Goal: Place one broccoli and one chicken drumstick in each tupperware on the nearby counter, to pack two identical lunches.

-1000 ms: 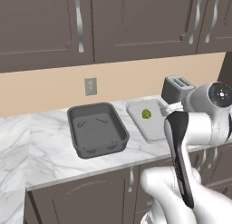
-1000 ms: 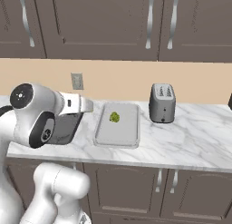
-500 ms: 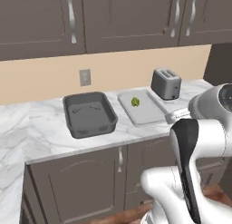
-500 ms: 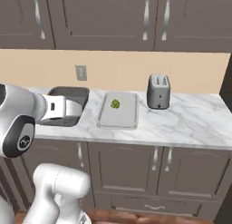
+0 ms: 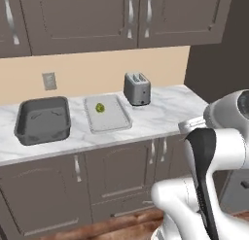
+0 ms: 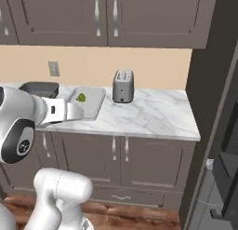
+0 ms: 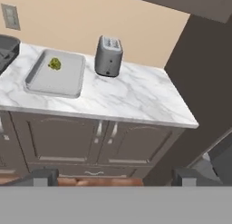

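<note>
- End effector (image 7: pixel 113 175) is being held wide open and empty, away from the counter (image 7: pixel 131 98).
- One broccoli (image 7: pixel 55 63) is lying in the pale tupperware (image 7: pixel 68 80); remaining food is judged to be fetched next.

Beige wall (image 5: pixel 92 71) with outlet (image 5: pixel 49 80), dark upper cabinets (image 5: pixel 97 18), wooden floor (image 6: pixel 135 219).

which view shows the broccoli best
The hand view: the broccoli lies unobstructed in the pale tupperware. The left base view shows it smaller; in the right base view the arm crowds it.
</note>
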Controlling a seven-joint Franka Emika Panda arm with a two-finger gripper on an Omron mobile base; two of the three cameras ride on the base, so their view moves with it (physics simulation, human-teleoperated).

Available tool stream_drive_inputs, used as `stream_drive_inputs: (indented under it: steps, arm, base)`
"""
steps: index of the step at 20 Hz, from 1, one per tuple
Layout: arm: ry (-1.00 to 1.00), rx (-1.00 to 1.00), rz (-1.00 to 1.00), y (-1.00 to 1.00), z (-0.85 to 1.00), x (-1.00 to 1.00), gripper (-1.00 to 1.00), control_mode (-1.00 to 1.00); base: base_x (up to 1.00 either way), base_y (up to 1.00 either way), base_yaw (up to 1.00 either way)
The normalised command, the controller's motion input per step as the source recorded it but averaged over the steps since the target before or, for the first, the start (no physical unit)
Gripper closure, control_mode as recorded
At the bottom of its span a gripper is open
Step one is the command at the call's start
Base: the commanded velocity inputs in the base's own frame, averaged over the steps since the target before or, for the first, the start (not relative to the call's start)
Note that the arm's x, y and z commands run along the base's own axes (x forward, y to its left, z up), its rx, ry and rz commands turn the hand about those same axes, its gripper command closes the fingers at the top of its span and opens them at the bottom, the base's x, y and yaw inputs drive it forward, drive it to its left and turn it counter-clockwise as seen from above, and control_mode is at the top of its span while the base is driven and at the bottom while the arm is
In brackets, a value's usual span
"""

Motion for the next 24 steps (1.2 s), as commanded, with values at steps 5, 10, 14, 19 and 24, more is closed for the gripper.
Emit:
stream_drive_inputs:
  steps: [5, 10, 14, 19, 24]
  arm:
    - [0.00, 0.00, 0.00, 0.00, 0.00, 0.00, -1.00, 1.00]
    - [0.00, 0.00, 0.00, 0.00, 0.00, 0.00, -1.00, 1.00]
    - [0.00, 0.00, 0.00, 0.00, 0.00, 0.00, -1.00, 1.00]
    - [0.00, 0.00, 0.00, 0.00, 0.00, 0.00, -1.00, 1.00]
    - [0.00, 0.00, 0.00, 0.00, 0.00, 0.00, -1.00, 1.00]
  base:
    - [-0.60, -0.96, 0.16]
    - [-0.81, -0.40, 0.33]
    - [-0.74, -0.23, 0.36]
    - [-0.79, -0.28, 0.26]
    - [-0.98, -0.91, 0.02]
